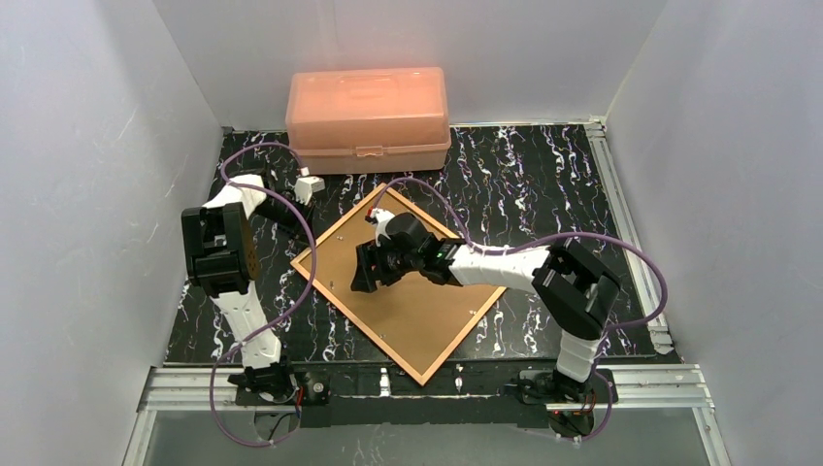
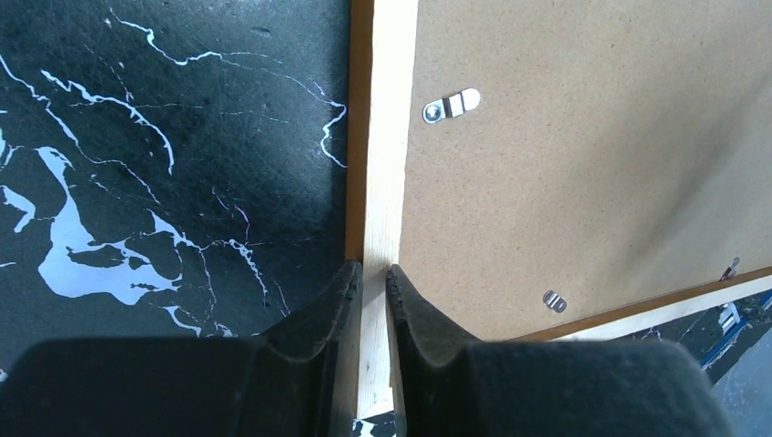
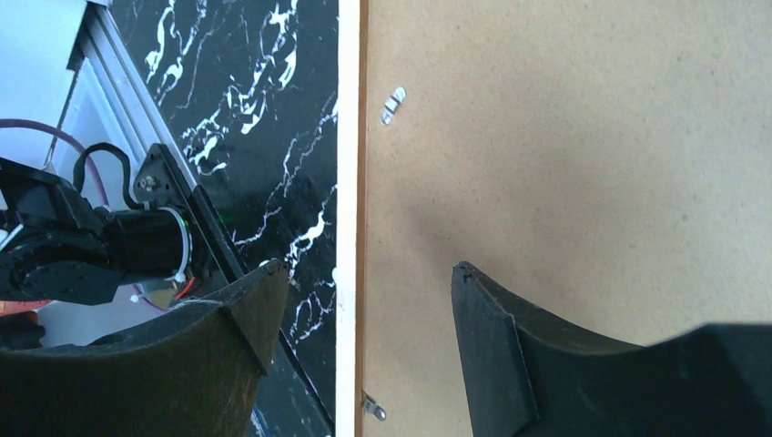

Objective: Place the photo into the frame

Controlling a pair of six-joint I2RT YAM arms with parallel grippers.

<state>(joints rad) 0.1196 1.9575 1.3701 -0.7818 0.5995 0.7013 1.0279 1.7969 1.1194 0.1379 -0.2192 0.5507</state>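
a large rectangular picture frame with a thin orange-brown wooden border (image 1: 357, 320) is lying face down and turned like a diamond on the black, white-veined marble-patterned table (image 1: 543, 184). a plain brown backing board (image 1: 427, 316) is sitting inside the border and filling it, with small silver metal turn clips (image 2: 452, 105) lying around its margin.

the left gripper (image 2: 375, 267) is sitting over the frame's pale inner rail near one corner. its two dark fingers are drawn almost together, leaving only a thin slit through which the rail is showing. they are clasping the rail.

the right gripper (image 3: 366, 273) is reaching across from the right and hanging over an edge on the frame's left half. its fingers are spread wide and holding nothing, one over the table and the other over the backing board.

the large glossy photo is not showing its printed side in any view. a white strip (image 3: 347, 182) is running along the border in the right wrist view, and it is only the brightly lit rail.

a pink translucent plastic box (image 1: 369, 116) with its lid shut is standing at the far edge of the table, close behind the frame's far corner.
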